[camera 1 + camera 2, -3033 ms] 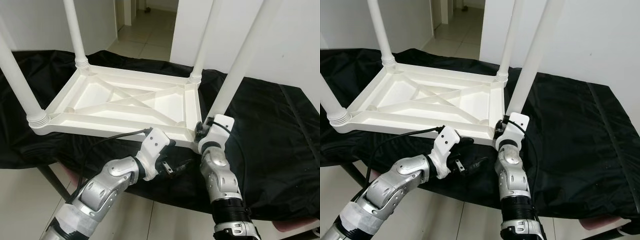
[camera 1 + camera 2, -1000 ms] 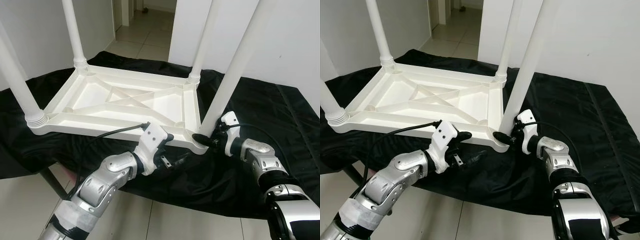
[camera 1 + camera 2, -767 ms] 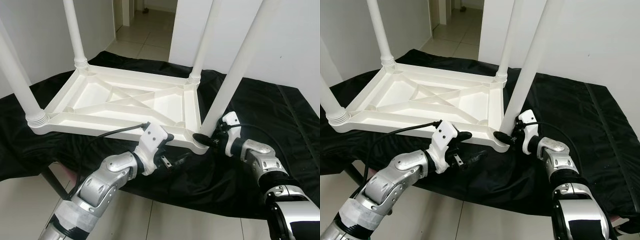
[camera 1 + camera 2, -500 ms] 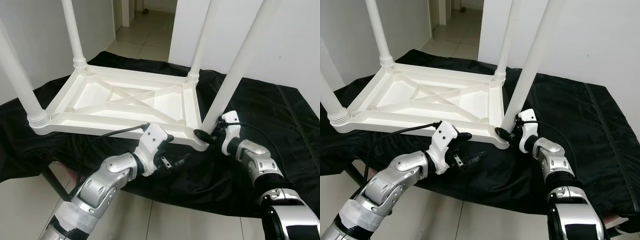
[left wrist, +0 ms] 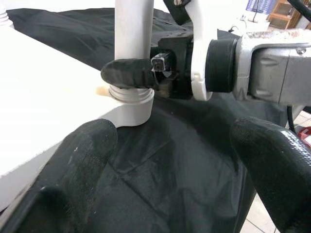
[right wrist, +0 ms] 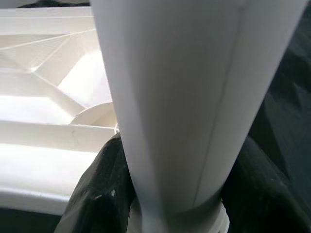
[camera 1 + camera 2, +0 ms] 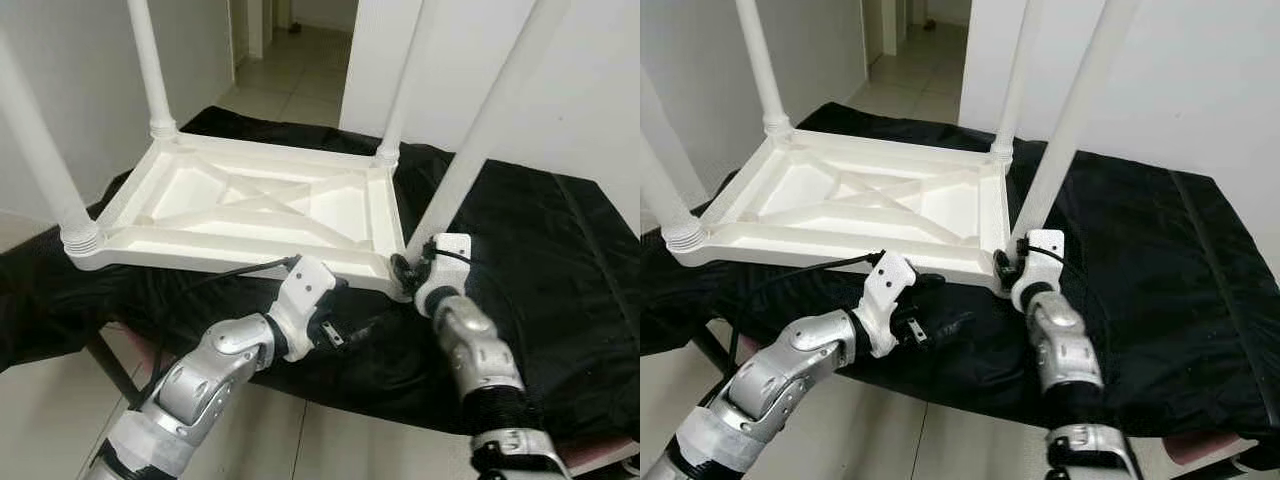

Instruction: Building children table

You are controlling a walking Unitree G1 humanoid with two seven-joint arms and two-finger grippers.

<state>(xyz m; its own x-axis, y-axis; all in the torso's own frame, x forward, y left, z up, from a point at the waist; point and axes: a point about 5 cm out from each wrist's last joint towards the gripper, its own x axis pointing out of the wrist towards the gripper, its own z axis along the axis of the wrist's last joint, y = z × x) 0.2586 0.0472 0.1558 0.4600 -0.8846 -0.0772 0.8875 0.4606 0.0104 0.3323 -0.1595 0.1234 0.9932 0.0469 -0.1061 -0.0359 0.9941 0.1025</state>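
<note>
Because the table [image 7: 260,205] lies upside down on the black cloth [image 7: 560,260] with all four legs up, you are working on hollow white plastic: probably light, stiff and slick, so it may slide if you push sideways. Your right gripper [image 5: 146,74] clasps the near-right leg [image 7: 470,160] low, just above its collar, fingers on either side of it; that is the place to hold, since higher up the leg would likely lever in its socket. Your left gripper [image 7: 350,328] hovers with jaws wide and empty by the near rim. The cloth drapes over a low support on pale tiled floor [image 7: 300,40], with white walls and an open doorway beyond.
</note>
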